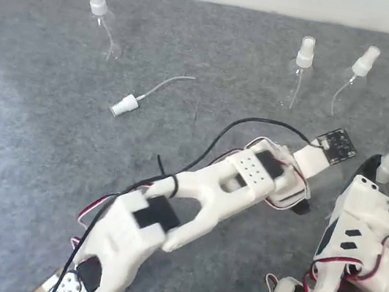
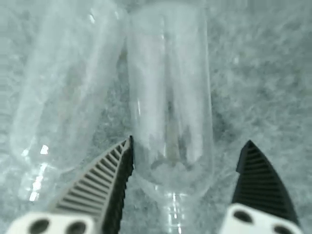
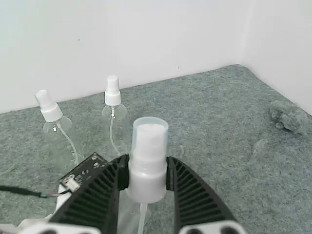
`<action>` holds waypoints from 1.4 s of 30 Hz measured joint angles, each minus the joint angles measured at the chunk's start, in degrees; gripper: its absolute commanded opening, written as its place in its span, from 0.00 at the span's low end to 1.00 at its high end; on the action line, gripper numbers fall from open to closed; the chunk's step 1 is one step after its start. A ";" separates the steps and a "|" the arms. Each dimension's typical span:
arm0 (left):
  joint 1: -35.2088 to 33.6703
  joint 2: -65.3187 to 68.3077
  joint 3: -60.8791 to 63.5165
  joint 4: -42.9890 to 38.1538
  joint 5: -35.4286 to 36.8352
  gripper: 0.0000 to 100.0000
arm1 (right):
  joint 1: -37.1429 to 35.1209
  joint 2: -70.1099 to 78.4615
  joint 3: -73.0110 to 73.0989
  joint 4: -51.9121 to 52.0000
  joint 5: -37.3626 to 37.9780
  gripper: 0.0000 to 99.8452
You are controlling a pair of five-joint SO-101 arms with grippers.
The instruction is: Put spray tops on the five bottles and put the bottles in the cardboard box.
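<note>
My gripper [image 2: 189, 146] was spread around a clear bottle [image 2: 168, 97] — one ribbed finger [image 2: 109, 180] right at its wall, the other standing off. A second clear bottle [image 2: 63, 97] sat just beside it, grey carpet [image 2: 263, 73] beneath both.

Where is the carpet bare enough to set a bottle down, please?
Bare: the carpet left of the loose spray top and left arm; also between the far-left bottle and the two far-right bottles. Crowded: near right, around the right arm.
</note>
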 measured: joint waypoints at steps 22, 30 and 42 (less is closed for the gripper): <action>0.18 24.79 -48.70 36.57 -0.62 0.18 | 0.00 0.00 0.00 0.00 0.00 0.01; 0.18 24.79 -56.09 46.24 -0.62 0.17 | 0.00 0.00 0.00 0.00 0.00 0.01; -0.70 24.79 -51.34 48.35 0.26 0.15 | 0.00 0.00 0.00 0.00 0.00 0.01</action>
